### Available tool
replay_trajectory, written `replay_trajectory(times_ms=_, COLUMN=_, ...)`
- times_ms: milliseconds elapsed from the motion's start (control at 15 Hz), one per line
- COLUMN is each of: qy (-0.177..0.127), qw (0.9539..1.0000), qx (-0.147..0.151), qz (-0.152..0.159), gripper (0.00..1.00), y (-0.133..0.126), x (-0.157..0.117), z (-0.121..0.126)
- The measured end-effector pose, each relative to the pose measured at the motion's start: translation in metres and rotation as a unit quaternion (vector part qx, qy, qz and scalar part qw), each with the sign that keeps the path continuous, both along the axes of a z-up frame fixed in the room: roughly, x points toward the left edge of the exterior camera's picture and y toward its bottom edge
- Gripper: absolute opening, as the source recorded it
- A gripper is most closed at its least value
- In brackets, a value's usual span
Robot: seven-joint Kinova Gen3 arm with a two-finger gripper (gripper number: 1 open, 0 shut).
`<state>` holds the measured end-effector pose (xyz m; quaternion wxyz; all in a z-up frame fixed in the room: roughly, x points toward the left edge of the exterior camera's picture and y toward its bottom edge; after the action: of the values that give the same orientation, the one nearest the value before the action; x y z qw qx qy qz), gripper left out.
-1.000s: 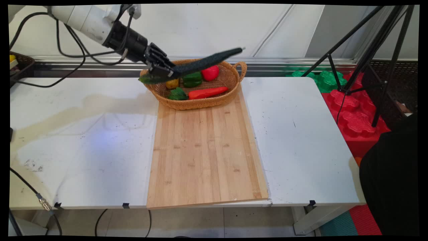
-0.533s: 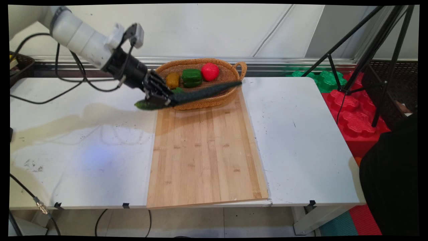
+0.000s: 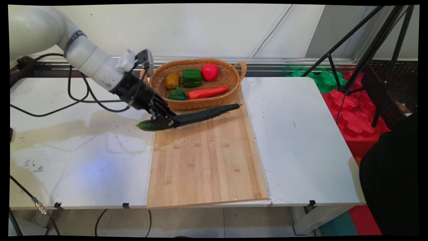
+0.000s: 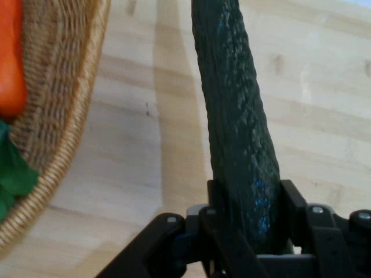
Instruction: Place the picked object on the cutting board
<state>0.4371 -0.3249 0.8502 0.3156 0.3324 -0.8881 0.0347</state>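
My gripper (image 3: pixel 164 119) is shut on a long dark green cucumber (image 3: pixel 197 115), holding it near its paler left end. The cucumber hangs almost level just above the far left part of the wooden cutting board (image 3: pixel 204 157), its tip pointing right. In the hand view the cucumber (image 4: pixel 235 116) runs up from between the fingers (image 4: pixel 217 200) over the board (image 4: pixel 313 104). Right behind it stands the wicker basket (image 3: pixel 234 78), holding a carrot (image 3: pixel 207 92), a green pepper (image 3: pixel 191 77), a red tomato (image 3: pixel 210 71), a yellow-brown vegetable (image 3: pixel 172 80) and green leaves (image 3: pixel 177 94).
The basket's rim (image 4: pixel 69 133) and the carrot (image 4: pixel 10 58) lie at the hand view's left. A black tripod (image 3: pixel 367 50) stands at the right beside red and green foam blocks (image 3: pixel 351 113). Black cables (image 3: pixel 77 100) hang from the arm over the white table (image 3: pixel 301 134).
The gripper has carried the cucumber down and toward the near side, from above the basket to just over the cutting board's far end. The basket's contents are uncovered.
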Motion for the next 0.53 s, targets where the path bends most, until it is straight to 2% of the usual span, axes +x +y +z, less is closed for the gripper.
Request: replay_trajectory(times_ms=533, qy=-0.023, qw=0.9988, qx=0.034, qz=0.028, gripper=0.0, y=-0.001, x=-0.012, z=-0.033)
